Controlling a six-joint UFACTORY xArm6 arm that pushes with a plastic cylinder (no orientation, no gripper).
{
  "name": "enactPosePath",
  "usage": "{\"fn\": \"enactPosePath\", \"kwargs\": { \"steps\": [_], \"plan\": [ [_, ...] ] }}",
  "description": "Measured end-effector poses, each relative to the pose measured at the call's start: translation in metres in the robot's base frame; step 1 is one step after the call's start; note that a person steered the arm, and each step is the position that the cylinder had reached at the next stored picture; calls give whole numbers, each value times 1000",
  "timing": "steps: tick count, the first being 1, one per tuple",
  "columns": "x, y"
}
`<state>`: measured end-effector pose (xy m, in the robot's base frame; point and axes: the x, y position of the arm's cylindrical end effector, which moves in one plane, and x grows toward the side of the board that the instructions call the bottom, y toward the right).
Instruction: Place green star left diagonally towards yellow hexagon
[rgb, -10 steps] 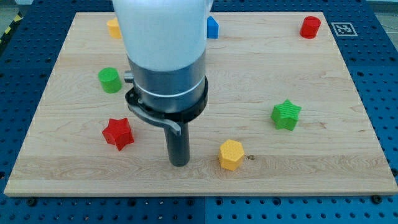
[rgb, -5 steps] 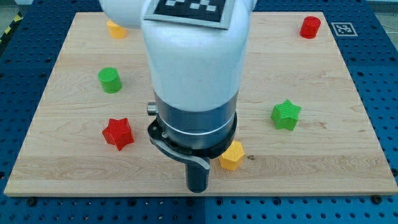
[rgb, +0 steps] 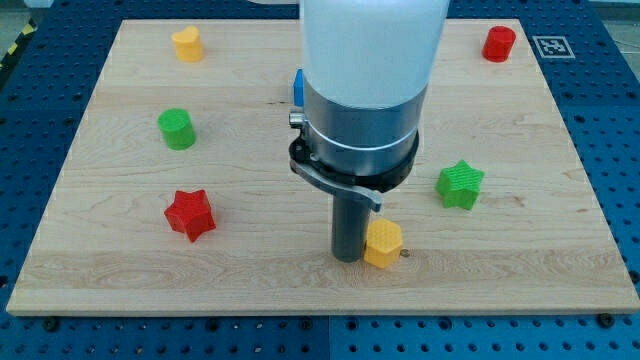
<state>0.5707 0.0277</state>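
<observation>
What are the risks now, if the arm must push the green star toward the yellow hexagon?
1. My tip stands right beside the yellow hexagon, on its left, perhaps touching. Any move rightward may shove the hexagon away.
2. The green star lies up and right of the hexagon, apart from my tip. A straight path to the star's far side crosses the hexagon, so a detour seems needed.

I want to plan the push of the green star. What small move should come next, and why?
Probably swing my tip round to the view's right of the green star. It now sits beside the yellow hexagon, on its left, so it cannot push the star toward it.
</observation>
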Motion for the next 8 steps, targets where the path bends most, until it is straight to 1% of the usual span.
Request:
{"fn": "enactPosePath", "kwargs": {
  "steps": [1,4,5,6,7,8],
  "plan": [
    [0,14],
    [-4,23],
    [21,27],
    [15,62],
    [4,80],
    [4,82]
  ]
}}
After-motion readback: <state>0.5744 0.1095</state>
